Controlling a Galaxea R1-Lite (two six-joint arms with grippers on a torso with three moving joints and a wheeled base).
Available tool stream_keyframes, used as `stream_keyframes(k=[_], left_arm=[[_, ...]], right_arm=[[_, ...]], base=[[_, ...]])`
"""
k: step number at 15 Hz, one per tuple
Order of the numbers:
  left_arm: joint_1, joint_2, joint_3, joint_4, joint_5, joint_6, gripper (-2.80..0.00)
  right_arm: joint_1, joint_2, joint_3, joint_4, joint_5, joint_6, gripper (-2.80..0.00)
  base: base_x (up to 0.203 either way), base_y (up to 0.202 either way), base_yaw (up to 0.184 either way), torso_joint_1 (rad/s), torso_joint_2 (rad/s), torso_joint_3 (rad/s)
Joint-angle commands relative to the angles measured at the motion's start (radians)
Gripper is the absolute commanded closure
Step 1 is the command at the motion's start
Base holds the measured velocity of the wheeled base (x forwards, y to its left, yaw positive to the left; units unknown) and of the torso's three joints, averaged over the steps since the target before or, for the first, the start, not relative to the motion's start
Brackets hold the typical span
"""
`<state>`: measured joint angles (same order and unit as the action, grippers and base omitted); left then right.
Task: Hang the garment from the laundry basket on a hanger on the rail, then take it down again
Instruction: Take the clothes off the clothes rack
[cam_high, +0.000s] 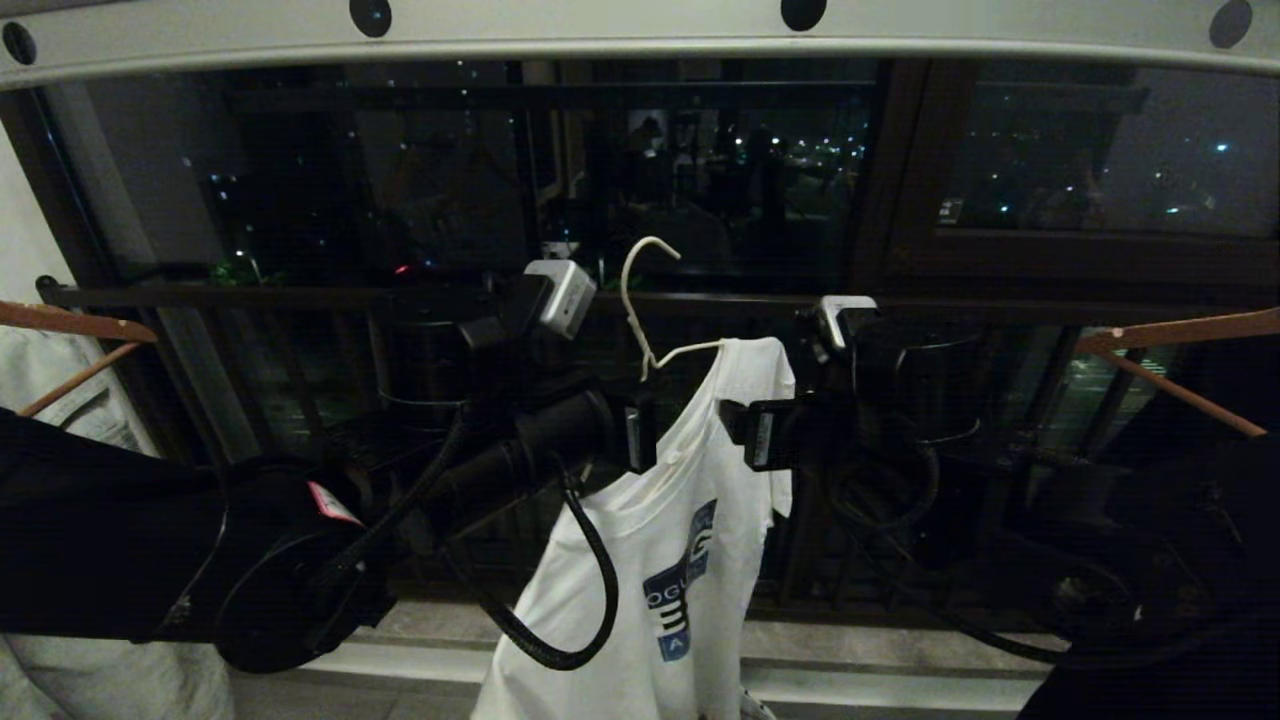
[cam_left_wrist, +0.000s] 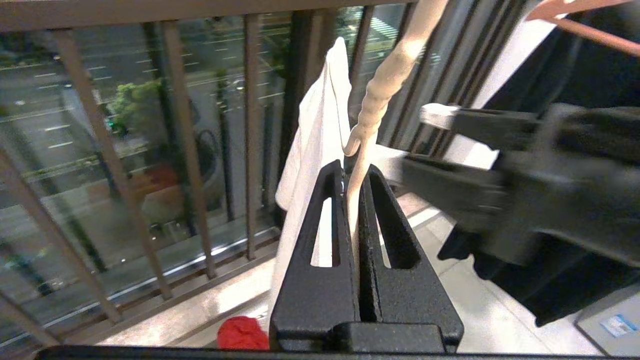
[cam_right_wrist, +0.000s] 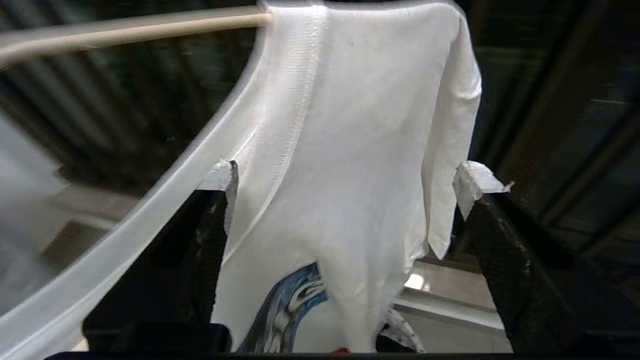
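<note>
Up top, across whole head view:
rail (cam_high: 640, 35): pale grey bar w/ black round holes, runs side to side above everything; nothing hangs from it in this stretch.
window: dark glass behind, brown railing (cam_left_wrist: 185, 125) w/ upright bars in front of it, city lights beyond.
black garment (cam_high: 90, 520): fills lower right of head view.
denim piece (cam_high: 40, 380): pale, at far left on a wooden hanger (cam_high: 75, 325); 2nd wooden hanger (cam_high: 1180, 345) at far right.
T-shirt (cam_high: 660, 560): white, blue logo on front, hangs in centre between the two arms, well below rail. One shoulder draped over the hanger's arm, collar gaping open; the rest drops straight down, lower edge cut off by frame.
left arm: comes in from lower left, black cable looping under it.
left gripper (cam_left_wrist: 356, 172): clamped tight on hanger, just below the twisted neck; cream wire passes up between the closed fingers (cam_left_wrist: 325, 250).
right gripper (cam_right_wrist: 345, 180): fingers spread wide, holding nothing; sits just right of shirt's shoulder, level w/ left one. In wrist view the draped shoulder and sleeve hang between the white-tipped fingers (cam_right_wrist: 480, 182); contact w/ cloth can't be told.
hanger (cam_high: 640, 300): thin cream wire, hook up and free in the air, not on rail.
red item (cam_left_wrist: 242, 332): small, on floor by railing, kind unclear.
</note>
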<state>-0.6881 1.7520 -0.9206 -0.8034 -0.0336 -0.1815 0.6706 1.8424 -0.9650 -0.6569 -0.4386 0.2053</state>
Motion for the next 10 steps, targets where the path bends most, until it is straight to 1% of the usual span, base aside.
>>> stream_keyframes(k=[1,5,8,10], left_arm=[[-0.011,-0.020,0.002,-0.004,-0.003,-0.036,0.00],[-0.011,-0.025,0.002,-0.005,-0.003,-0.038,0.00],[-0.011,-0.022,0.002,-0.005,0.001,-0.037,0.00],[-0.011,-0.026,0.002,-0.005,0.001,-0.037,0.00]], right_arm=[[0.003,0.053,-0.019,-0.012,-0.015,0.003,-2.80],[-0.003,0.098,-0.040,-0.084,-0.071,0.000,-2.80],[-0.009,0.098,-0.041,-0.087,-0.074,-0.004,-2.80],[-0.027,0.104,-0.052,-0.087,-0.085,-0.013,-2.80]], base=[[0.000,0.000,0.000,0.000,0.00,0.000],[0.000,0.000,0.000,0.000,0.00,0.000],[0.000,0.000,0.000,0.000,0.00,0.000],[0.000,0.000,0.000,0.000,0.00,0.000]])
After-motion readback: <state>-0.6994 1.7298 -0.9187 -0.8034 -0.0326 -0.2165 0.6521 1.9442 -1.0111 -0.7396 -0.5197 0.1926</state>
